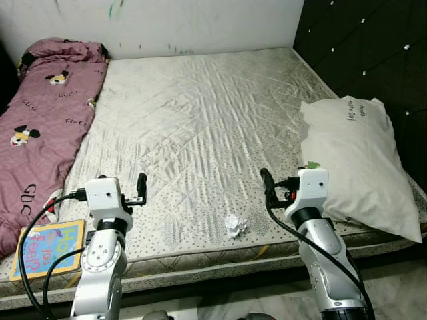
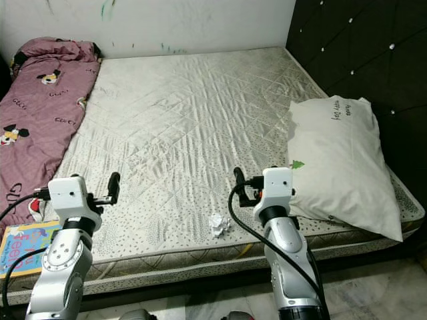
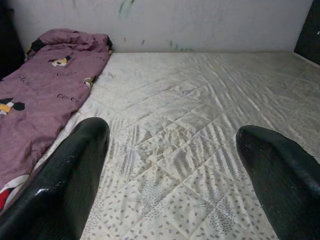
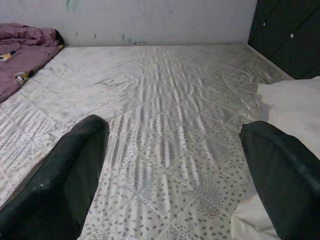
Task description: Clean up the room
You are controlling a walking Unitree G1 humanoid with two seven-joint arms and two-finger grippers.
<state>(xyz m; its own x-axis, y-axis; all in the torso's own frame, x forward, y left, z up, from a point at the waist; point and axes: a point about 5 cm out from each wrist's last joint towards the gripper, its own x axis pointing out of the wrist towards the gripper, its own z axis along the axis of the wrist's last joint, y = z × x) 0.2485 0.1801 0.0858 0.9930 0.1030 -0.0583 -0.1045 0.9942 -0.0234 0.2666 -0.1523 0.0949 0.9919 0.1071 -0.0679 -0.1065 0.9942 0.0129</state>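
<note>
Both jaws stand spread and empty: the left gripper (image 3: 170, 165) and right gripper (image 4: 175, 165) hover over the near edge of the bed (image 1: 200, 113). Crumpled paper (image 1: 235, 225) lies on the mattress between them, nearer the right arm. Farther out: a white pillow (image 1: 353, 160) at right, a pink blanket (image 1: 47, 113) at left, a children's book (image 1: 50, 248) at the near left corner. Likely risk: a downward reach snags the quilted cover, or nudges the light paper off the near edge.
</note>
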